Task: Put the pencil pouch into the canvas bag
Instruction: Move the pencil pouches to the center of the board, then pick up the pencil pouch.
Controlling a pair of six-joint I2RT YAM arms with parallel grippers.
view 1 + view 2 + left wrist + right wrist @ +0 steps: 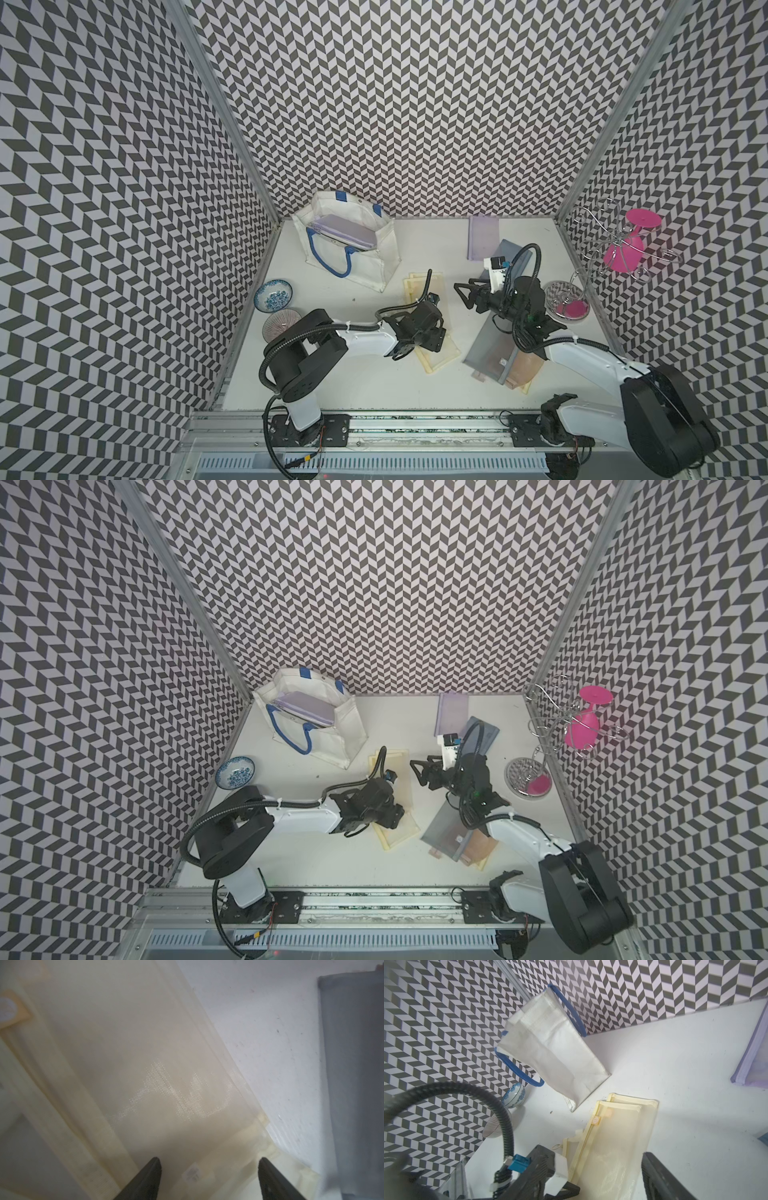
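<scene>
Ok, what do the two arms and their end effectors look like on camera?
The left arm and right arm have white link shells and bulky black joint housings. A ribbed black conduit runs along each: left conduit, right conduit. The left end effector and right end effector are black with tapering fingers. A blue plug sits at the left wrist.

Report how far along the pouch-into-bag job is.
Done: a lavender pouch lies inside the canvas bag. In hand: nothing; the left end effector is open above the yellow mesh pouches, the right end effector open and empty. Left, if wanted: those, the grey pouch and purple pouch on the table.
</scene>
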